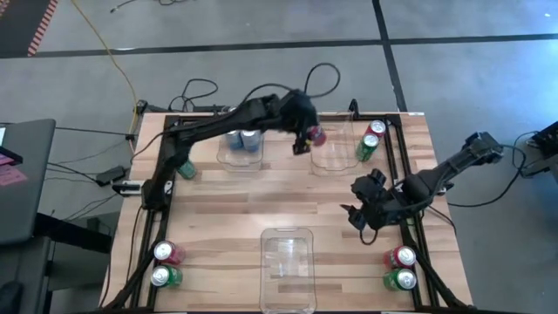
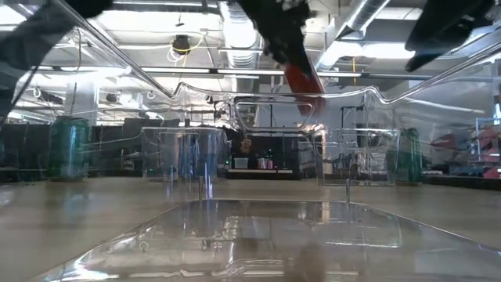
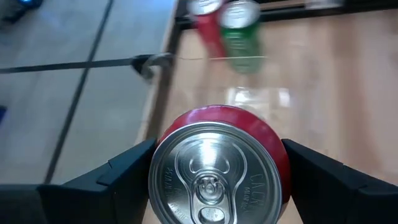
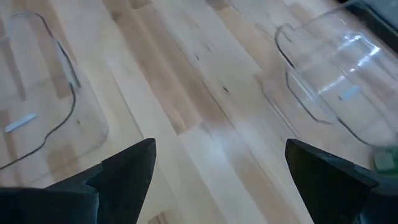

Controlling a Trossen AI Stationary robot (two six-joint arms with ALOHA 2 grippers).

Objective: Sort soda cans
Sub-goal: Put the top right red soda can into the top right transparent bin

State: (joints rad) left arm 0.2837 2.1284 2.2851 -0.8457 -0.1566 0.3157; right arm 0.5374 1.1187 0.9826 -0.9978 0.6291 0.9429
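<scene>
Wooden table (image 1: 235,196) carries three clear bins (image 1: 287,266) and soda cans (image 1: 165,264)

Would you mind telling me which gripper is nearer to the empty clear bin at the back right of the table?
The left gripper, shut on a red can, sits at that bin's left edge. The right gripper hangs open over bare wood, nearer the table's front.

red can (image 3: 219,168) silver top | green can (image 1: 367,147) | clear bin (image 1: 287,269) | dark left pincer (image 3: 217,180)
</scene>
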